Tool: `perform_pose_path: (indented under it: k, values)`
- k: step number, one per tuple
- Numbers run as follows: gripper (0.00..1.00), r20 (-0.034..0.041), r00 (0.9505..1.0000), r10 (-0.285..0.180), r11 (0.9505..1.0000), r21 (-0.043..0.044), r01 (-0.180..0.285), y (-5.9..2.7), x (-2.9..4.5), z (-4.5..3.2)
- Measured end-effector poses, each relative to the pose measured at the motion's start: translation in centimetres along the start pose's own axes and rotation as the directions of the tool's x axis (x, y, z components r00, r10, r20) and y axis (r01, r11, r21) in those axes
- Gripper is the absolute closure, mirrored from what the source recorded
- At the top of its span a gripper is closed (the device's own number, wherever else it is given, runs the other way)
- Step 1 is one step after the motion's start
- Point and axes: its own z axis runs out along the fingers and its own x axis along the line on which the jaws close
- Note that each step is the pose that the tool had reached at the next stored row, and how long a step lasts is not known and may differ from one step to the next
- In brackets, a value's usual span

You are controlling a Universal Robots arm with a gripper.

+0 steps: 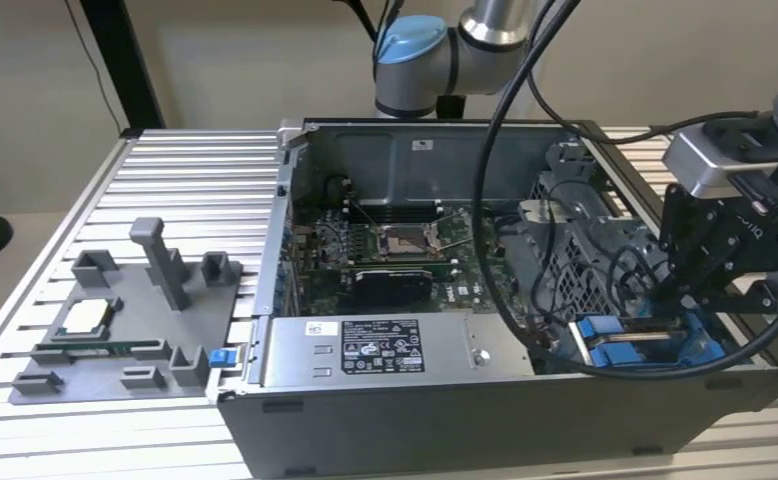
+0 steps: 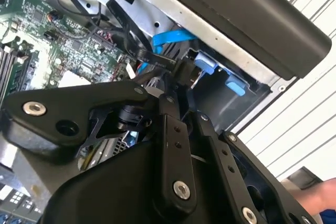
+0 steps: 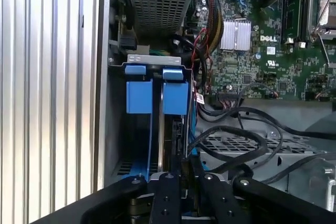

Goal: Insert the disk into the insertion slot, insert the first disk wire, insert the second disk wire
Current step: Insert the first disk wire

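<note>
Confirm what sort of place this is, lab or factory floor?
Probably a robotics lab bench for PC assembly trials: an open computer case on a slotted aluminium table, a grey fixture tray of parts beside it, and a robot arm reaching in.

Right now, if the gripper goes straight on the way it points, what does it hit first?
Most likely the disk, seated in its blue carrier inside the insertion slot. The gripper holds a black wire connector just short of it, though depth is unclear.

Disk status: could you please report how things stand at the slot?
Gripper shut on a black plug, low over slot. Disk looks seated in it. Loose black cables crowd alongside.
</note>
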Motion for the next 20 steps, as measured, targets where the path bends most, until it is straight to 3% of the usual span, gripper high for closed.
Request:
perform_pose_path:
  k: [9,20]
  values:
    - [1.0,-0.0032,0.9998,-0.021,0.9998,0.0007,0.021,-0.02,0.02,0.29]
    - [1.0,-0.0024,1.0,0.01,0.9999,0.0062,-0.01,0.08,0.01,0.47]
